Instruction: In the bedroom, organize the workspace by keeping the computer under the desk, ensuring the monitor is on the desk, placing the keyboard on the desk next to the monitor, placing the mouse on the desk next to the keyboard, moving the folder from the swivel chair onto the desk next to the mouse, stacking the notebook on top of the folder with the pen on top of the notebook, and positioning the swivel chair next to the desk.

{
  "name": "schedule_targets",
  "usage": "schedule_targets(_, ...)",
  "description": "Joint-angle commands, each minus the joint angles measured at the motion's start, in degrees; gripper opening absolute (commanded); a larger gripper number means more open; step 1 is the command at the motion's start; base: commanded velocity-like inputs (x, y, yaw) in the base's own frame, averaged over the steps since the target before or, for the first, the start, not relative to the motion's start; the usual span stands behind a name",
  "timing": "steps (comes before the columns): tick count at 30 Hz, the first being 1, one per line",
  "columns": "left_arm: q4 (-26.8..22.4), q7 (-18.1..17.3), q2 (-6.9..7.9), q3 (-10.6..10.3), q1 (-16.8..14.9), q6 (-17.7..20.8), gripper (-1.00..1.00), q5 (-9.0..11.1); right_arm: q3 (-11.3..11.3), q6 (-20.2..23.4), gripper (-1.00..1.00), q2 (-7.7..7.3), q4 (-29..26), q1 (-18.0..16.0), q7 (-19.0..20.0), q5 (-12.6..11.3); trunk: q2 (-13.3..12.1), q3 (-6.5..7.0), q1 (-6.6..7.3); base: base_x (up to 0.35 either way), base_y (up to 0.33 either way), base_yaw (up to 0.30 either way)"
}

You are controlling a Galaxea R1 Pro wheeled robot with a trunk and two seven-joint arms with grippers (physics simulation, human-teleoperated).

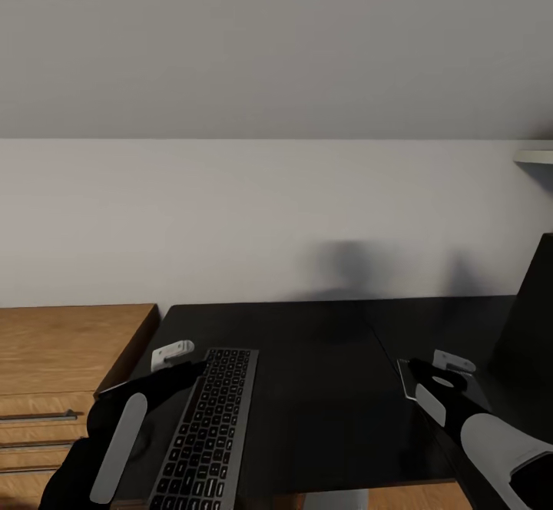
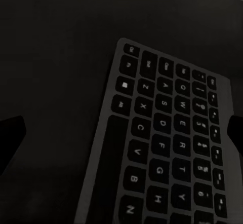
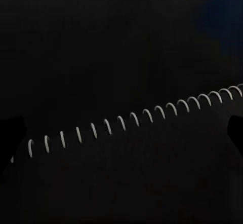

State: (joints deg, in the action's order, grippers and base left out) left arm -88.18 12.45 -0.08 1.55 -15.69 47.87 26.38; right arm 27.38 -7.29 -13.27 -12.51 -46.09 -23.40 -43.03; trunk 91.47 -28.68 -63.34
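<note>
- Head view: long black-topped desk [image 1: 322, 387] against a pale wall; light wooden drawer unit [image 1: 61, 356] just beside its left end. Flat black keyboard with dark keys and thin grey rim [image 1: 207, 433] lies lengthwise on the desk's left part. A large black flat monitor [image 1: 530, 318] shows as a dark edge at the right.
- Left arm reaches low and forward, left gripper [image 1: 175, 356] just beside the keyboard's far left corner. Right arm comes in from the lower right, right gripper [image 1: 442, 368] over the desk near the monitor.
- Left wrist view: keyboard below and between the fingertips; jaws spread apart, holding nothing.
- Right wrist view: dark spiral-bound notebook with white wire coils [image 3: 131, 120] under the gripper, very dim; jaws stand apart, empty.
- Judgement: the keyboard step seems in hand; it sits well apart from the monitor. Next move calls for closing on its edge and sliding it toward the screen.
</note>
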Motion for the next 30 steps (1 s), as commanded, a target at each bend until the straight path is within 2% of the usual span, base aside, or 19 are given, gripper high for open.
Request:
schedule_targets(1, -0.07, 0.47, -0.01, 0.03, -0.05, 0.23, 1.0, 0.61, 0.48, 4.04, 1.0, -0.03, 0.08, 0.06, -0.18, -1.79, 0.03, -0.08, 0.0, -0.008, 0.008, 0.0)
schedule_targets(30, -0.07, 0.47, -0.01, 0.03, -0.05, 0.29, 1.0, 0.61, 0.48, 4.04, 1.0, -0.01, 0.03, 0.06, -0.16, -1.79, 0.03, -0.08, 0.0, -0.094, 0.079, 0.0)
